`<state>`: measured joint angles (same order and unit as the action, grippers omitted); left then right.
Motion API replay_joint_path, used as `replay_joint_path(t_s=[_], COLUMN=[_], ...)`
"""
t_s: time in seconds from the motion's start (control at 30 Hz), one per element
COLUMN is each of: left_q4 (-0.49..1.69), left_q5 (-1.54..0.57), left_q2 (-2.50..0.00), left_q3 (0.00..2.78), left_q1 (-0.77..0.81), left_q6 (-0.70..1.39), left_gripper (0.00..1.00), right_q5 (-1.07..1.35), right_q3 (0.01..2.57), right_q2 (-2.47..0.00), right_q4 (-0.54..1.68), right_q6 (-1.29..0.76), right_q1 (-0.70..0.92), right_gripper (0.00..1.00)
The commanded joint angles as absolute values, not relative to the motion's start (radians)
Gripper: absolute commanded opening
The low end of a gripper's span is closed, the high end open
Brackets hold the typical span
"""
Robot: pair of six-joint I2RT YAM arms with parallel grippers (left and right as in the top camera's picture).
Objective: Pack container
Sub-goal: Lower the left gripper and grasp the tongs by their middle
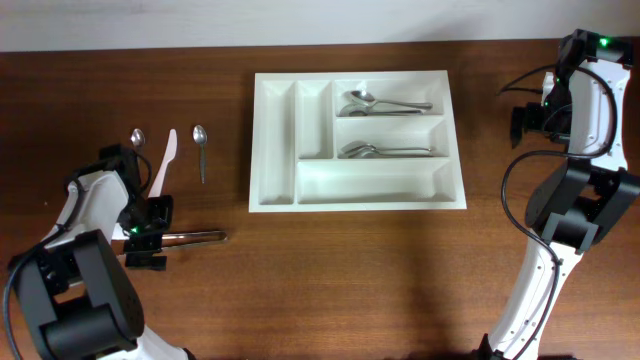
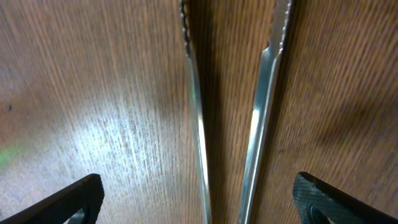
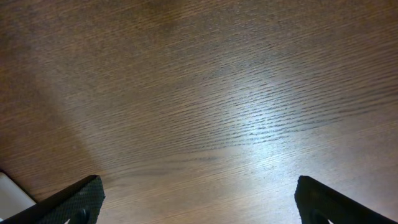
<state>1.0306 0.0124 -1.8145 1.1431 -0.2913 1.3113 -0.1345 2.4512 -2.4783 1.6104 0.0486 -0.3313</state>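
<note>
Left tool [image 2: 199,198] wide open, empty, straddling slim steel tongs [image 2: 261,112] (probably slippery, springy; pinch both arms mid-length). White rectangular plastic cutlery tray [image 1: 275,140] likely stiff, light.

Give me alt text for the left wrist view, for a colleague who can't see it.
Metal tongs lie on the wooden table, their two slim arms converging toward the camera, scalloped tips at the top. The left hand is open, its black fingertips in the bottom corners either side of the tongs, not touching them.
</note>
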Motion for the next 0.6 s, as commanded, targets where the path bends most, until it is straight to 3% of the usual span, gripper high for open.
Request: replay_joint_path(t_s=[0.0, 0.57], left_q4=[1.017, 0.941], left_q5=[0.055, 0.056], left_q2=[-1.832, -1.851], left_q3=[1.155, 1.143], left_q1=[-0.298, -0.298], left_q6=[1.332, 1.355], left_gripper=[0.99, 0.99], right_q5=[-0.143, -0.143], right_q3=[2.453, 2.453], right_q2=[-2.435, -2.435], right_q4=[1.607, 1.607], right_q6=[0.048, 0.048], right_q1=[-0.335, -0.335], right_gripper=[0.99, 0.99])
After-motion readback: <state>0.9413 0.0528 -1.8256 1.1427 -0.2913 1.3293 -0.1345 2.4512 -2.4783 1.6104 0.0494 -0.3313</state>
